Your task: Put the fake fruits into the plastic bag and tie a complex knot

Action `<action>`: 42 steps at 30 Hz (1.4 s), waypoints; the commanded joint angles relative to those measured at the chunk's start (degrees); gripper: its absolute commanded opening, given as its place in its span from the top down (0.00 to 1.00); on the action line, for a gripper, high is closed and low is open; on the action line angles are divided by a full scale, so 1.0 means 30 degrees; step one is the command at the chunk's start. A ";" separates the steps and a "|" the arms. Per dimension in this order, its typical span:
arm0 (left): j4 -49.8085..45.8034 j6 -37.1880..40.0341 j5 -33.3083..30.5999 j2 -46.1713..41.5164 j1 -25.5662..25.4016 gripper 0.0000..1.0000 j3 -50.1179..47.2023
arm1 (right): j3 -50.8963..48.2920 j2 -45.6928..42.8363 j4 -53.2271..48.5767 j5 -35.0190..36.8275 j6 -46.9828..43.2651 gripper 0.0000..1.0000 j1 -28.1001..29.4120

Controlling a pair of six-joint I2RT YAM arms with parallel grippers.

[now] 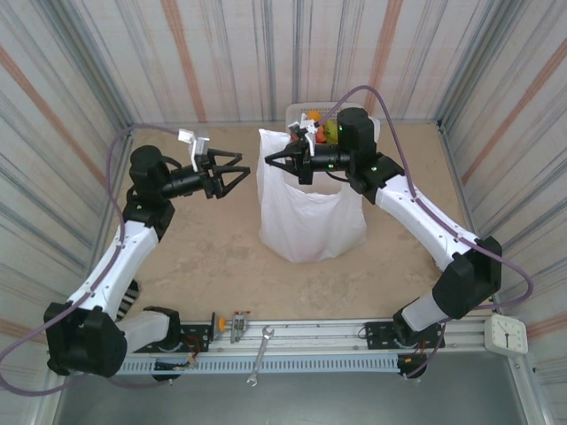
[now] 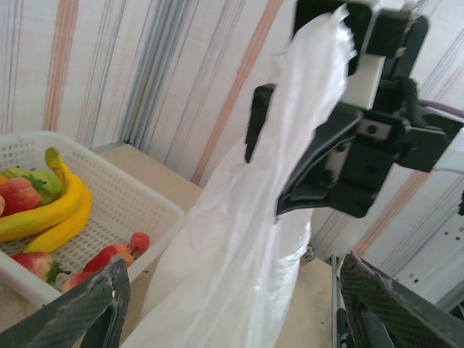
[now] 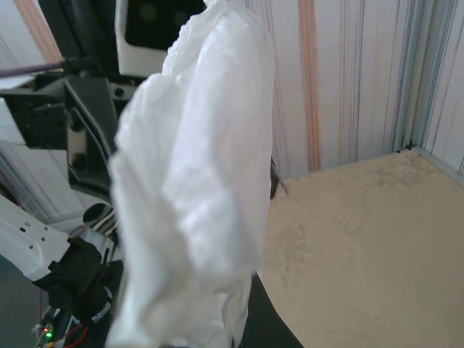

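The plastic bag stands upright on the worktop in the middle of the frame. It is thin, white and half transparent, with many creases. Its lower part is wide, and its upper left corner is pulled up into a narrow crumpled strip. The right tool is pressed together on this raised edge and pinches it. In the left wrist view the white film hangs down from its black fingers. The left tool is just to the left of the bag, apart from it, with its fingers spread wide. What is inside the bag I cannot tell. A white lattice basket sits at the top centre of the frame, behind the bag and near the striped wall. The fake fruits lie in it: two yellow bananas, a green pear, two red apples, and some smaller red pieces near the basket's front wall.
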 commanded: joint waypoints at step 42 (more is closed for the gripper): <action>0.6896 -0.0106 0.1381 0.4957 -0.3819 0.85 0.0949 | 0.2899 -0.0194 0.0105 0.0060 0.1538 1.00 -0.0175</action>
